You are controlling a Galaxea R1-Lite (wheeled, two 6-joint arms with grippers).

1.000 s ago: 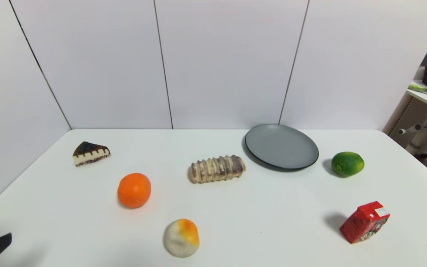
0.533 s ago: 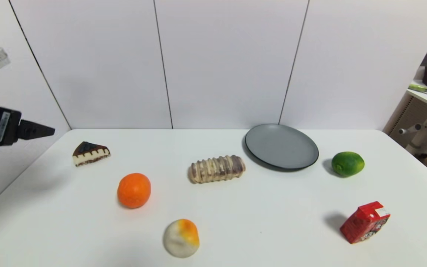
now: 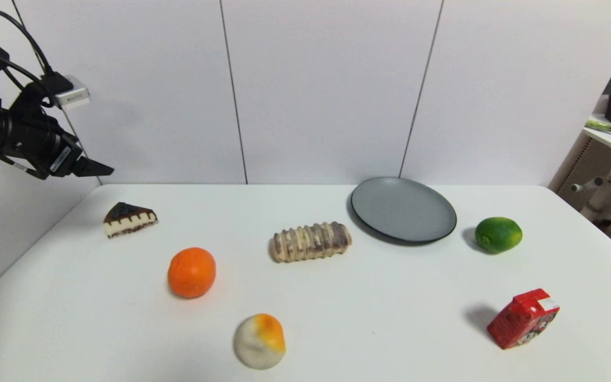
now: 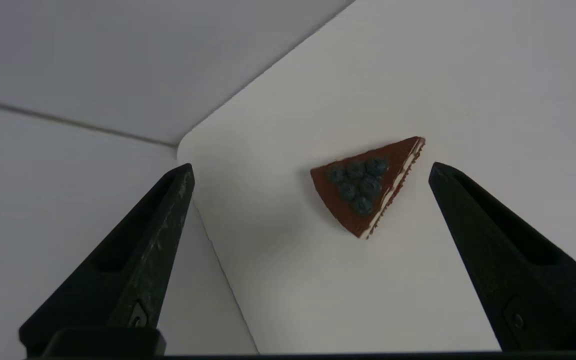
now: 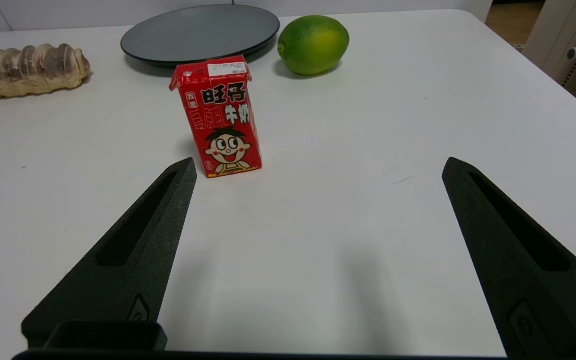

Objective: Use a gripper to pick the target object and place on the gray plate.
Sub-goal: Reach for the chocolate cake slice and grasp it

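Observation:
The cake slice, a small wedge with a dark chocolate top and cream sides, lies at the far left of the white table; the left wrist view shows it from above with dark berries on top. My left gripper hangs high above the table's far left corner, open and empty, with the slice below and between its fingers. The gray plate sits at the back right, empty, and shows in the right wrist view. My right gripper is open and empty, low over the near right of the table.
A striped bread roll lies mid-table beside the plate. An orange and a white-orange bun sit toward the front left. A lime and a red milk carton stand on the right. White walls close the back and left.
My left arm has risen from the lower left corner and swung forward and right, now hovering above the cake slice. Nothing on the table has moved.

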